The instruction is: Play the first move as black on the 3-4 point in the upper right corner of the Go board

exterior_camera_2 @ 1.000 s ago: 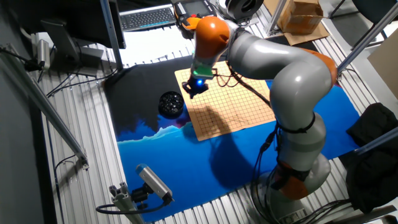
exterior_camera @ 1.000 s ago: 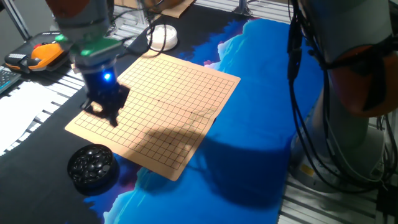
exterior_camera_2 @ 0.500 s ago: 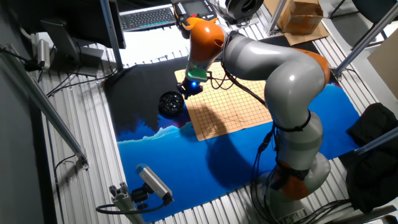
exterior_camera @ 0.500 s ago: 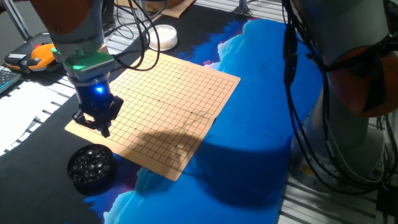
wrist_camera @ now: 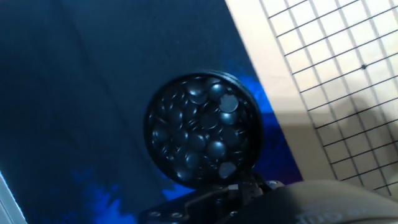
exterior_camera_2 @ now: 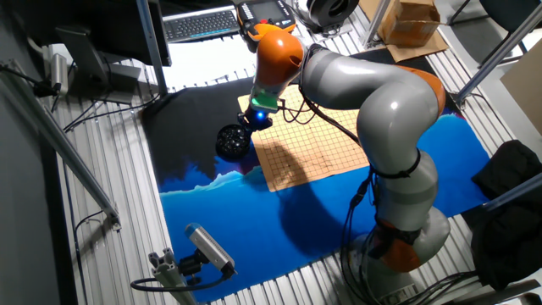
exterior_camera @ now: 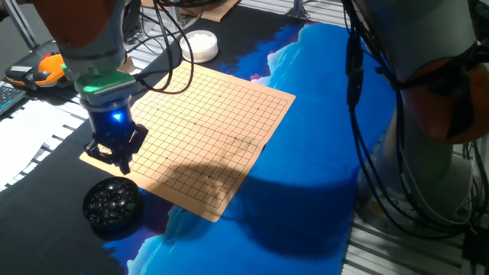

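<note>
The wooden Go board (exterior_camera: 214,114) lies on the dark and blue cloth with no stone on it. A round black bowl (exterior_camera: 112,205) full of glossy black stones stands just off its near left corner. My gripper (exterior_camera: 118,160) hangs above that corner of the board, close to the bowl. In the other fixed view the gripper (exterior_camera_2: 251,124) is between the board (exterior_camera_2: 322,144) and the bowl (exterior_camera_2: 232,141). The hand view looks down on the bowl (wrist_camera: 202,130) with the board (wrist_camera: 336,56) at upper right. No single stone shows apart from those in the bowl. The fingers are shut.
A white round lid or dish (exterior_camera: 200,44) sits beyond the board's far corner. An orange tool (exterior_camera: 50,67) and a keyboard (exterior_camera_2: 199,23) lie at the table's edge. The arm's cables (exterior_camera: 359,84) hang over the blue cloth at right.
My gripper has moved from above the board's left part out to its near left corner, toward the bowl of stones. The board and the bowl have not moved.
</note>
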### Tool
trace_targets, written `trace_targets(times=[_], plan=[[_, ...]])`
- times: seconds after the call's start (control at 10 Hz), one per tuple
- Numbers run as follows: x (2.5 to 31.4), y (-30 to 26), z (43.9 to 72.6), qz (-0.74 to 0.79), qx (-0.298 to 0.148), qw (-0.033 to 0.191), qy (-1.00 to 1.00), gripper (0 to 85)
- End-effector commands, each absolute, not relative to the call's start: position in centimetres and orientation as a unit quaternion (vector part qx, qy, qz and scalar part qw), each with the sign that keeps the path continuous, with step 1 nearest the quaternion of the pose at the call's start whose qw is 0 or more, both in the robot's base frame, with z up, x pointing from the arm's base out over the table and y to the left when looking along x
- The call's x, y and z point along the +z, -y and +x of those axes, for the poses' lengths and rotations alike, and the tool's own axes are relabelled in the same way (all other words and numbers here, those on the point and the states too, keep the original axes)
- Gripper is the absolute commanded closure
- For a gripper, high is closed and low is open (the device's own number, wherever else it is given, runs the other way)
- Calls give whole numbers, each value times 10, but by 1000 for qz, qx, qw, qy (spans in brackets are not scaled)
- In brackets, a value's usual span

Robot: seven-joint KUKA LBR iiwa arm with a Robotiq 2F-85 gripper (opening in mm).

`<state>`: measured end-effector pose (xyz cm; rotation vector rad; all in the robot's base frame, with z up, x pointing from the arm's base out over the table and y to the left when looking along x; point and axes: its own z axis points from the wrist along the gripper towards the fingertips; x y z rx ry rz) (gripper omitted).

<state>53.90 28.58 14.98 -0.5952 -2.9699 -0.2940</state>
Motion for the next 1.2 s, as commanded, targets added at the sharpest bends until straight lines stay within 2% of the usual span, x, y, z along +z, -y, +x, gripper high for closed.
trace_targets(times=[0.0, 0.2, 0.6, 0.9, 1.1], plan=[[152, -286, 537, -172, -78, 51, 981, 850], [159, -283, 531, -154, -70, 52, 984, 850], [159, -283, 531, -105, -60, 42, 992, 850], [159, -283, 531, -87, -84, 35, 992, 850], [159, -283, 531, -118, -88, 44, 988, 850]])
